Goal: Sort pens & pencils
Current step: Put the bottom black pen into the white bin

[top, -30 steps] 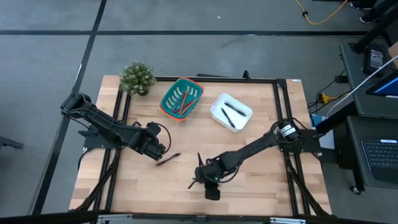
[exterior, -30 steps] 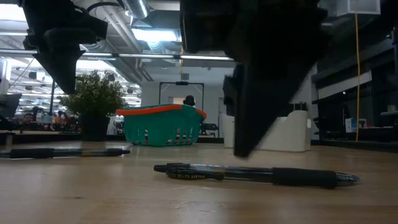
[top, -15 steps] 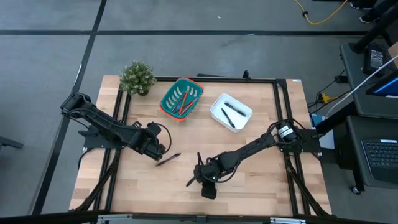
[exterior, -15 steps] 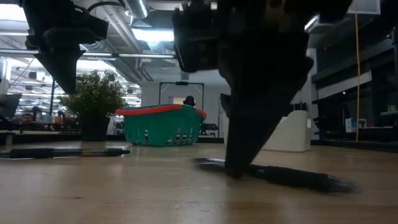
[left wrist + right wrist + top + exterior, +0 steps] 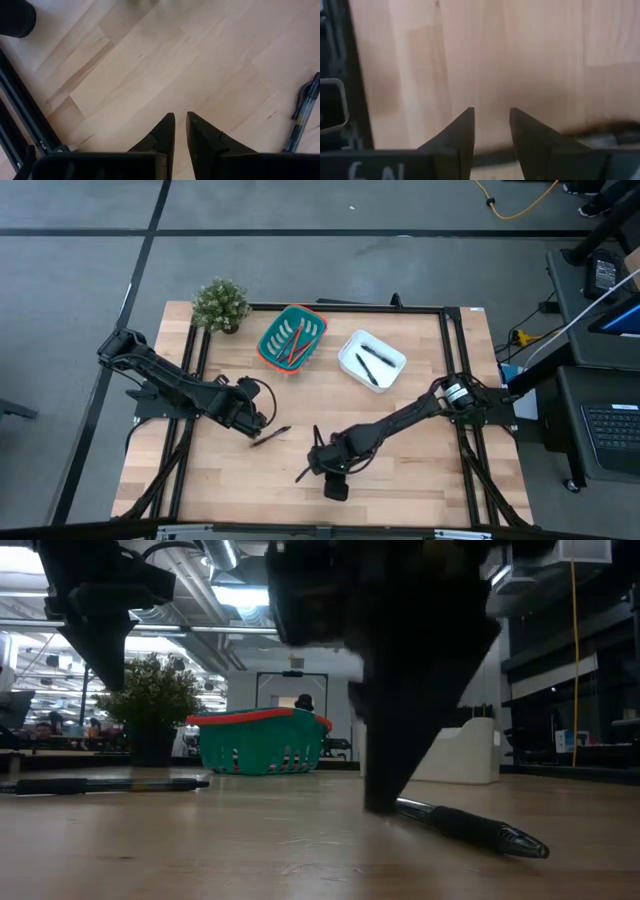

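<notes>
A black pen (image 5: 470, 828) lies flat on the wooden table near its front middle, also seen in the high view (image 5: 303, 474). My right gripper (image 5: 318, 460) is open with its fingertips (image 5: 380, 802) down at one end of this pen. In the right wrist view the pen (image 5: 602, 131) shows blurred across the lower part of the gap and on past the right-hand finger. A second black pen (image 5: 270, 436) lies flat left of centre. My left gripper (image 5: 262, 418) hovers above and beside it, slightly open and empty (image 5: 180, 117). My right gripper has its fingertips over the pen, which passes across the gap between them. The fingers slant steeply down from above. The pen lies flat on the table with its other end pointing toward the near edge.
A teal basket with an orange rim (image 5: 292, 340) holds orange-red pencils at the back middle. Right of it, a white bin (image 5: 371, 360) holds black pens. A potted plant (image 5: 220, 305) stands at the back left corner. A black frame (image 5: 455, 380) borders the table.
My right gripper has sunk until its fingertips reach the table, and has shifted a little toward the table's left edge. It has pushed the pen. The pen has swung round on the table and slid, and now points more toward the near edge.
</notes>
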Controlling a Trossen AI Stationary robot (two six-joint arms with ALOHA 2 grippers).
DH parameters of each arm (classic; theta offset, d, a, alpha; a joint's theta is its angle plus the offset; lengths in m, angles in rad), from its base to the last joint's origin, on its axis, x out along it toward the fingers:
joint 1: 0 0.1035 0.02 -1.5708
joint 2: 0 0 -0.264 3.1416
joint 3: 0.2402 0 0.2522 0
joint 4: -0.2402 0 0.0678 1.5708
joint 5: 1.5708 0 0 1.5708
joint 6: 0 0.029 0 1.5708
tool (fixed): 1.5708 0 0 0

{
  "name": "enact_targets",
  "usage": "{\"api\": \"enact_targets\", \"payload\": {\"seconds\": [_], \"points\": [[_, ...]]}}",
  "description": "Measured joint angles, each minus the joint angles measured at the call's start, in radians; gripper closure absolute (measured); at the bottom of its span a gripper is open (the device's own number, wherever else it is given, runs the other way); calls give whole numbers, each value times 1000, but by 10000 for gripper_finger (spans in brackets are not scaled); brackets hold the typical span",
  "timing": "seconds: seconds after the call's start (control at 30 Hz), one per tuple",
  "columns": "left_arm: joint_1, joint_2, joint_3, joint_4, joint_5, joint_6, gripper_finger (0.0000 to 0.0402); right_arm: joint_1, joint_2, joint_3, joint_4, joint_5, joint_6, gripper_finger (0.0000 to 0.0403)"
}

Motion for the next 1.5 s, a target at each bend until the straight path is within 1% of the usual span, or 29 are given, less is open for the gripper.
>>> {"api": "enact_targets", "payload": {"seconds": [0.1, 0.2, 0.3, 0.53, 0.63, 0.9, 1.07, 1.5], "points": [[0, 0, 0, 1, 0, 0, 359, -4, 0, 70, -134, 9, -3, 278], [0, 0, 0, 4, -1, 0, 359, -5, -1, 116, -199, 56, 3, 285], [0, 0, 0, 5, -1, 0, 359, -6, -3, 133, -206, 81, 51, 292], [0, 0, 0, 8, -2, 0, 359, -5, 12, 133, -232, 80, 249, 299], [0, 0, 0, 9, -3, 0, 359, -10, 16, 133, -276, 80, 331, 299], [0, 0, 0, 16, -49, 1, 359, -22, 28, 133, -285, 89, 491, 299], [0, 0, 0, 18, -56, 1, 359, -22, 46, 133, -294, 86, 545, 299], [-2, 0, 0, 35, -81, 25, 359, -21, 64, 132, -329, 60, 605, 299]]}}
